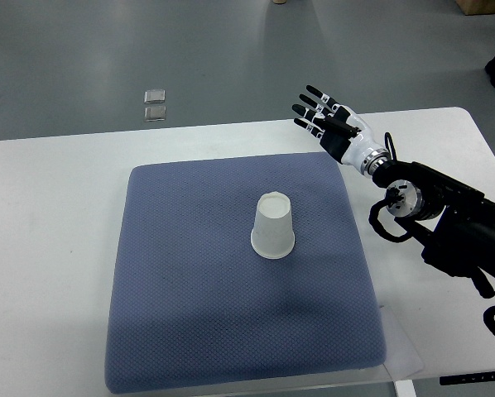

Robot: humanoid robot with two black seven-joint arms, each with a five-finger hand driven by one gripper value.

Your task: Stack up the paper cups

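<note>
Nearest the robot: a white table [49, 248], bearing a blue-grey quilted mat [189, 331] that covered most of its middle.

On the mat, about centre: one white paper cup [273, 226], standing upside down, wide rim on the fabric, base uppermost. Whether it was a single cup or several already nested could not be told; no other cup was in view.

Farther back, right: the right hand [326, 121], its dark arm entering from the right edge, held over the table's far side just past the mat's corner, well apart from the cup. Fingers stretched out and spread, holding nothing.

Left arm: not seen.

Beyond the table: grey floor with two small pale squares [156, 105].

Handling note, as judgement: the cup looked light and easily tipped; a gentle side grasp about the wall, lifted straight up, would serve best.
</note>
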